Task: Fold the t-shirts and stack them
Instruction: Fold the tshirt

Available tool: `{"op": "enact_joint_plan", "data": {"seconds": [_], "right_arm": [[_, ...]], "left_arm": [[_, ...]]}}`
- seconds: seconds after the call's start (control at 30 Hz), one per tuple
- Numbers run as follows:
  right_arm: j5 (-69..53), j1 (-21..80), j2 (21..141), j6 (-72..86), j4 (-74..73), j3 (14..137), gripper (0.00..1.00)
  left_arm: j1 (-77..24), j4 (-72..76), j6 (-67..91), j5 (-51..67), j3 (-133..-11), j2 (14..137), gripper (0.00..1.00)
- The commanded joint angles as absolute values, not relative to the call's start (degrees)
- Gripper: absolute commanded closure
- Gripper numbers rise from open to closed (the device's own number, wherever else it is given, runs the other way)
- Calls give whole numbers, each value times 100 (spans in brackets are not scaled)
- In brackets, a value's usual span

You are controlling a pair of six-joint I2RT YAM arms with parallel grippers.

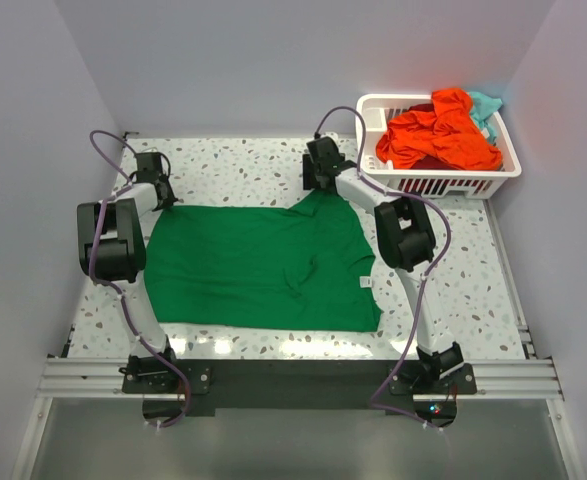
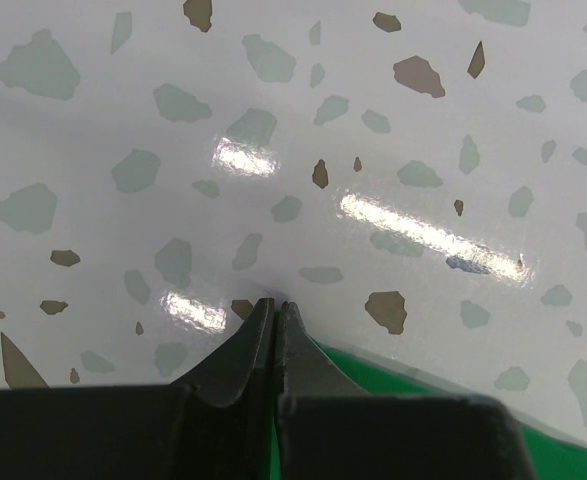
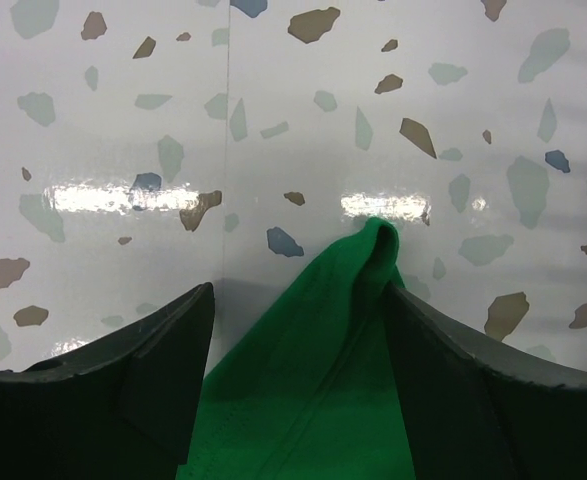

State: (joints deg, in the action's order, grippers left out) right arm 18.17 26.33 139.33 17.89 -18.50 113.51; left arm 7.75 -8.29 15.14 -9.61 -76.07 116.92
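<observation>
Reaching forward from the near edge, the left arm (image 1: 111, 240) is bending at its elbow and angling its wrist toward the far-left corner of the green t-shirt (image 1: 263, 265). This shirt is lying spread flat on the speckled table (image 1: 243, 165), with its white neck label (image 1: 366, 283) showing near the right edge. The right arm (image 1: 403, 235) is stretching further, up along the shirt's right side to its far-right corner.

In the left wrist view the left gripper (image 2: 275, 308) is pressing its two fingers together, tips down at the tabletop. The green edge is running just beside the right finger; whether any cloth is pinched between them cannot be told.

The right gripper (image 3: 298, 290) is holding its fingers wide apart. A raised point of green fabric is sitting between them, closer to the right finger (image 3: 453, 370), and nothing is gripped.

In the far-right corner, the white basket (image 1: 443, 185) is holding the orange-red t-shirt (image 1: 438, 135) heaped, with the teal t-shirt (image 1: 486, 105) peeking out behind it.
</observation>
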Motion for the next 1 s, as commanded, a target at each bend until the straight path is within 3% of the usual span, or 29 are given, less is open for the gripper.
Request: {"op": "enact_joint_plan", "data": {"seconds": [0.0,0.47,0.7,0.87,0.97], "right_arm": [[2030,2566,13702,1731,-1724,11488,28],[1740,2487,13755,1749,-1529,11470,48],[1661,2487,13571,1810,-1450,11347,75],[1687,2487,13351,1819,-1433,11224,84],[1714,2487,13184,1863,-1433,11153,96]], "left_arm": [[817,-668,1362,-861,-7708,11716,100],[826,-668,1345,-879,-7708,11716,100],[826,-668,1353,-923,-7699,11716,100],[826,-659,1371,-949,-7691,11707,100],[817,-589,1380,-984,-7647,11672,100]]}}
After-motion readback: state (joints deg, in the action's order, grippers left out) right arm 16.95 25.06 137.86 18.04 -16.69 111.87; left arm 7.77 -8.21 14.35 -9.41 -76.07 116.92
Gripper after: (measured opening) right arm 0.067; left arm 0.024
